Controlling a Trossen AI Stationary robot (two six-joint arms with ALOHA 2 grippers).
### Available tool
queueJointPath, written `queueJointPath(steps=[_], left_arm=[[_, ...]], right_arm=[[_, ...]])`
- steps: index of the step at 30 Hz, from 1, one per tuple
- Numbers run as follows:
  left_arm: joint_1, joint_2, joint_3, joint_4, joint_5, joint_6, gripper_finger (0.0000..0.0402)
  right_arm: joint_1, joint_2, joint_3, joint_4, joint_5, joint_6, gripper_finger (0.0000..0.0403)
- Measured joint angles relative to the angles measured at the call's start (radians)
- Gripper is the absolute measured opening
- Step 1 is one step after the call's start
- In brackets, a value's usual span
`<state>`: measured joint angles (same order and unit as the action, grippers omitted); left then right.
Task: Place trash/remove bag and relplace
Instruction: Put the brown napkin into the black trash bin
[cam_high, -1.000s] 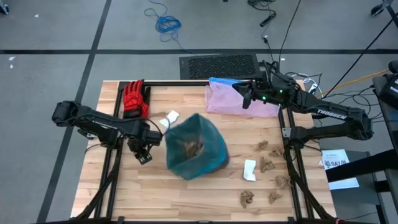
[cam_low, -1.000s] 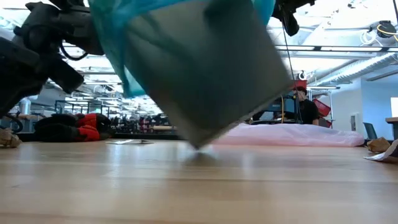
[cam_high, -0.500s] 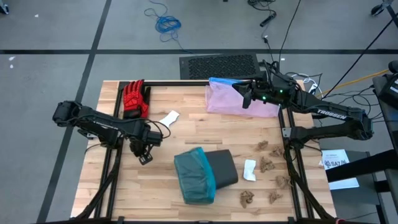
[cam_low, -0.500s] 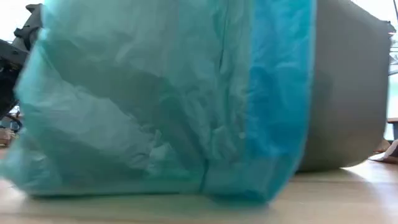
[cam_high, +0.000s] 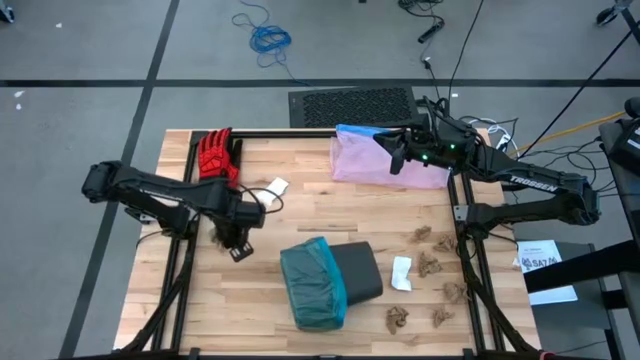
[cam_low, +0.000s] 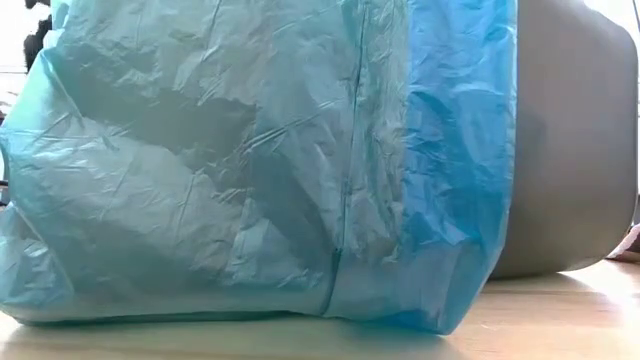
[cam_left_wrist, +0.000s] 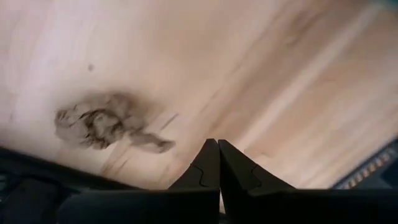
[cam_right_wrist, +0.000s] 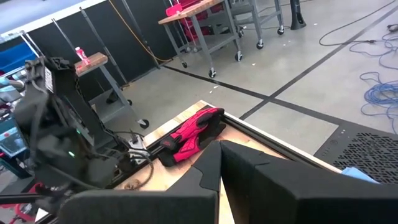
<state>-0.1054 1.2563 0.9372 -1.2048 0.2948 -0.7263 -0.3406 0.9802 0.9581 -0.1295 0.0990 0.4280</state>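
1. Grey wastebasket (cam_high: 358, 272) tipped on its side near the table's (cam_high: 300, 170) front middle, mouth turned toward the left arm's side.
2. Teal-green bag (cam_high: 312, 284) still lining it, crinkled plastic bunched over the mouth and spilling onto the wood; fills nearly the whole low view (cam_low: 250, 160), with the grey wall (cam_low: 570, 140) showing behind it.
3. Left gripper (cam_high: 240, 245) well above the bare wood beside the bag, not touching it; fingers (cam_left_wrist: 208, 168) pressed together, nothing between them. A crumpled brown scrap (cam_left_wrist: 102, 121) lying close ahead of it.
4. Right gripper (cam_high: 396, 158) over the pale pink bag (cam_high: 375, 158) at the back edge, fingers (cam_right_wrist: 211, 171) pressed together, holding nothing visible.
5. Red glove (cam_high: 215, 158) at the back left corner; crumpled brown scraps (cam_high: 430, 265) and a white slip (cam_high: 401, 272) scattered toward the right front.
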Motion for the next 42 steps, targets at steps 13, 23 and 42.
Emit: queueJointPath(steps=[13, 23, 42], left_arm=[[0.007, 0.011, 0.039, -0.218, -0.084, -0.056, 0.0032], [0.007, 0.014, -0.165, -0.044, -0.008, -0.133, 0.0129], [0.007, 0.139, -0.347, 0.246, 0.025, -0.123, 0.0071]], right_arm=[[0.0, 0.0, 0.0, 0.008, 0.0, -0.025, 0.0], [0.0, -0.005, 0.0, 0.033, 0.0, -0.025, 0.0], [0.0, -0.006, 0.0, 0.051, 0.0, -0.021, 0.0]])
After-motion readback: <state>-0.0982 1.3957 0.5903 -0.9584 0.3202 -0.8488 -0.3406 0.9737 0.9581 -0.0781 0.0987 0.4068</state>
